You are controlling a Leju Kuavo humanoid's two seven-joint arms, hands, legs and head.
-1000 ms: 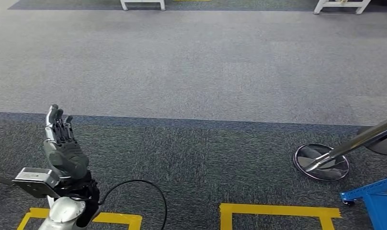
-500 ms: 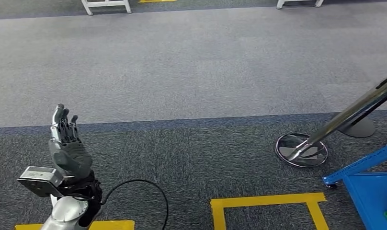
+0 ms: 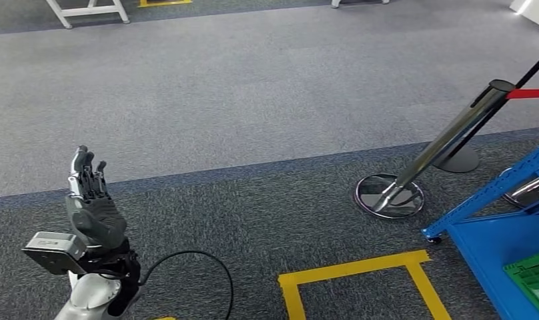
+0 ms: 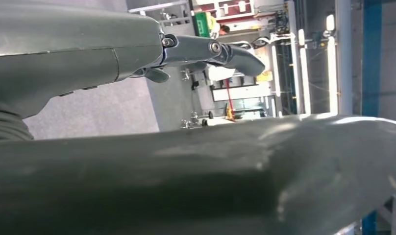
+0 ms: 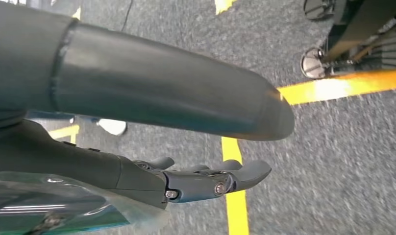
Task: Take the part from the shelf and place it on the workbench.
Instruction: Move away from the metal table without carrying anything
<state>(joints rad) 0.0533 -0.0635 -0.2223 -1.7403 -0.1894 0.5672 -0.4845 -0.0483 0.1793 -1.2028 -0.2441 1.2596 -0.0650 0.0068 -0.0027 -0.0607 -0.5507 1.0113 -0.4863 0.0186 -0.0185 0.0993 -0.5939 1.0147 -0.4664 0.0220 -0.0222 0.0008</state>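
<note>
A glossy clear-wrapped thing point(image 5: 49, 208) lies against the right hand point(image 5: 186, 181). It may be the part, carried low at the robot's side, but I cannot tell whether the nearly straight fingers grip it. The left hand point(image 3: 93, 213) is raised, spread and empty, probably for balance. On the carpet's right edge stands a blue cart point(image 3: 500, 247) holding a green crate point(image 3: 533, 277), with a chrome stanchion point(image 3: 447, 143) beyond it.

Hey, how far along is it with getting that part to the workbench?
Hard to say. The left hand is raised, fingers apart, empty. Something glossy lies against the right hand; I can't tell if it's held. A blue rack with a green crate stands at right. Placing on the workbench remains.
</note>
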